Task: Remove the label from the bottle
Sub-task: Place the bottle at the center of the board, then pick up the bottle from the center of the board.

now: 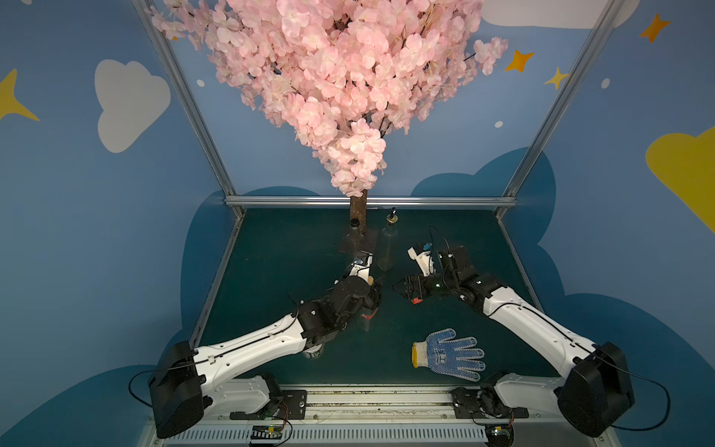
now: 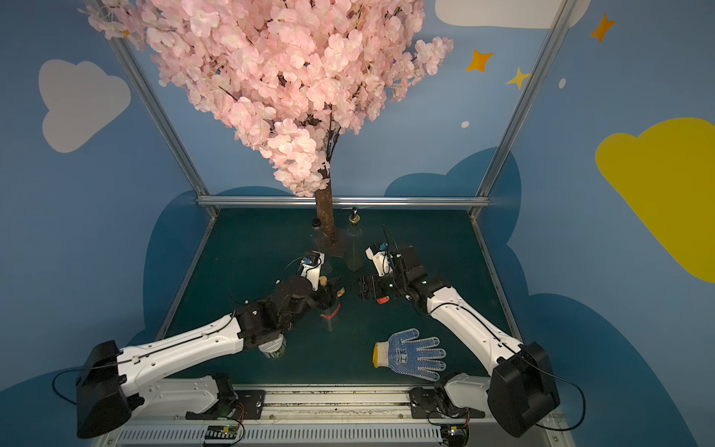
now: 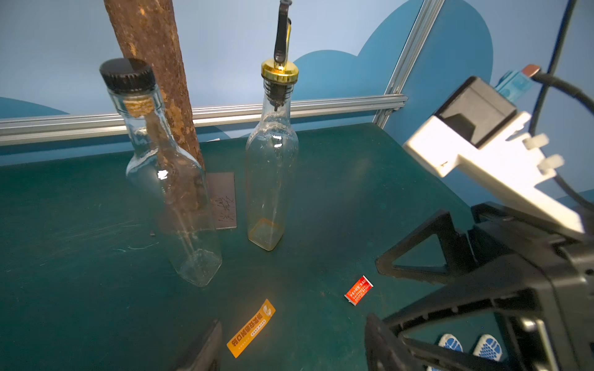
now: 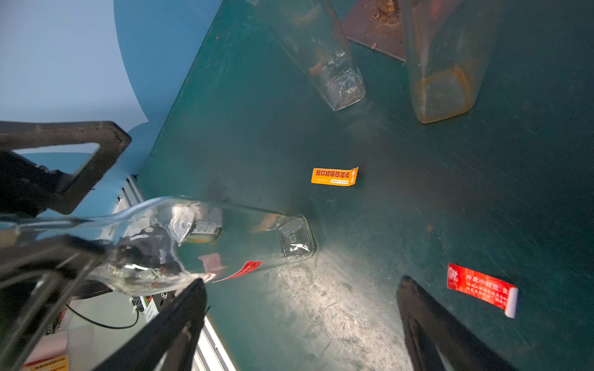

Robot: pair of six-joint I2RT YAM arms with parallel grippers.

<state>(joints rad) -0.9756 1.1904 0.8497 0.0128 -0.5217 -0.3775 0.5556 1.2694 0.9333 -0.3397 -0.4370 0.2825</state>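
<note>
The bottle (image 4: pixel 225 237) stands centre-left in the right wrist view, a red label (image 4: pixel 244 269) half-lifted on its side. The right claw (image 4: pixel 302 321), released and empty, should pinch that loose flap and peel slowly. The left claw (image 3: pixel 291 327), closed on the bottle, should steady the neck. The green worktop (image 4: pixel 418 192) is scuffed, and the walls (image 1: pixel 58 232) are blue with painted clouds.
</note>
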